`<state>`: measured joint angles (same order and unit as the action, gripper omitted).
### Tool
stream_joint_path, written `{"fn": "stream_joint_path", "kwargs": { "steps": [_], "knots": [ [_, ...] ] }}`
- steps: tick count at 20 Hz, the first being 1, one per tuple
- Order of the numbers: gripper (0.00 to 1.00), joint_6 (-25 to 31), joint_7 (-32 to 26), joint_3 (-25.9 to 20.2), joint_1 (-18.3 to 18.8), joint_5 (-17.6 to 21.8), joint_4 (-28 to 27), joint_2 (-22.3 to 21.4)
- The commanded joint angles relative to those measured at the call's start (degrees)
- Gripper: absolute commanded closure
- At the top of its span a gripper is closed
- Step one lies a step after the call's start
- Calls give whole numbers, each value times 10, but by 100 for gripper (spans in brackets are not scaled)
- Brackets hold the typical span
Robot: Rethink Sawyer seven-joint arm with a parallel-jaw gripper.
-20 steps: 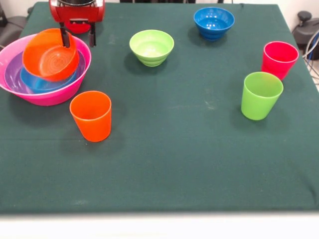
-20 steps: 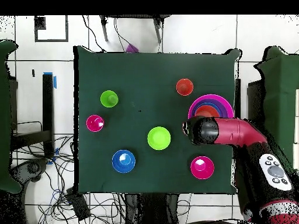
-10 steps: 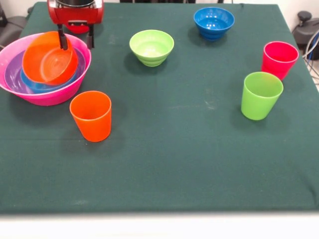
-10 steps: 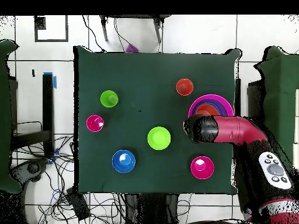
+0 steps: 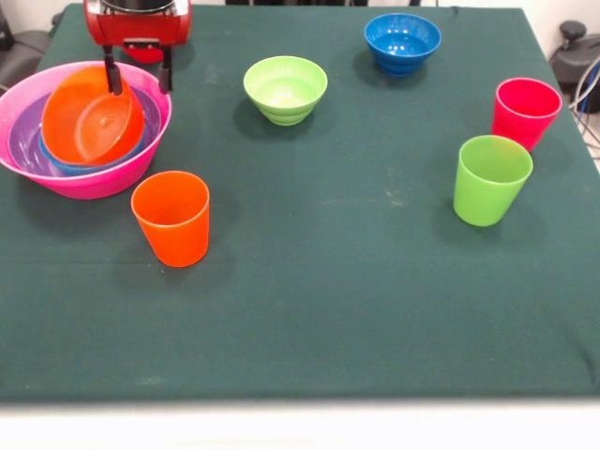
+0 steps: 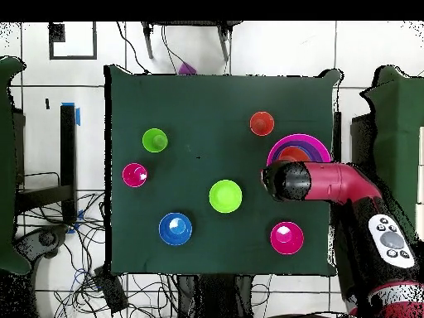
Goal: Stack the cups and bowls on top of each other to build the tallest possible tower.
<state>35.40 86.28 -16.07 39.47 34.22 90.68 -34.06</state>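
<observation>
Front view, gripper: the gripper (image 5: pixel 139 73) sits at the upper left of the frame, red housing above, two dark fingers (image 5: pixel 113 75) pointing down. They're apart, one inside the orange bowl's far rim and one outside it. Can't honestly tell if they're pinching the rim or just straddling it.

Orange bowl: the orange bowl (image 5: pixel 92 114) is tilted, its opening tipped toward the camera, lying inside the stack of bowls.

Stack: big pink bowl (image 5: pixel 112 175) at the bottom, purple bowl (image 5: pixel 21 139) nested in it, and a light blue bowl (image 5: pixel 64 166) peeking out under the orange one. All at the left edge of the frame.

Orange cup: the orange cup (image 5: pixel 172 217) stands upright just below the pink bowl, near it but not touching.

Green bowl: the lime green bowl (image 5: pixel 285 89) is top centre, on its own.

Dark blue bowl: the dark blue bowl (image 5: pixel 402 43) is at the top, right of centre.

Right side cups: the red-pink cup (image 5: pixel 525 112) and the lime green cup (image 5: pixel 490 179) stand upright near each other, apart.

Overhead view: the arm (image 6: pixel 331 183) covers part of the stack at the right; a red-pink bowl (image 6: pixel 286 238) sits at lower right of the green table (image 6: pixel 199 108).
</observation>
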Motion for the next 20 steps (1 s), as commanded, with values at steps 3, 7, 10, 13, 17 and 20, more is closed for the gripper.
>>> {"fn": "stream_joint_path", "kwargs": {
  "steps": [3,7,10,13,17,20],
  "knots": [
    [0,100,-185,-42,-14,69,-71,7],
    [0,113,-156,-3,-57,119,-82,-19],
    [0,119,-134,10,-74,138,-87,-33],
    [0,122,-130,6,-75,141,-87,-35],
    [0,136,-109,2,-86,129,-86,-32],
    [0,153,-116,-24,-64,86,-77,-7]
  ]
}}
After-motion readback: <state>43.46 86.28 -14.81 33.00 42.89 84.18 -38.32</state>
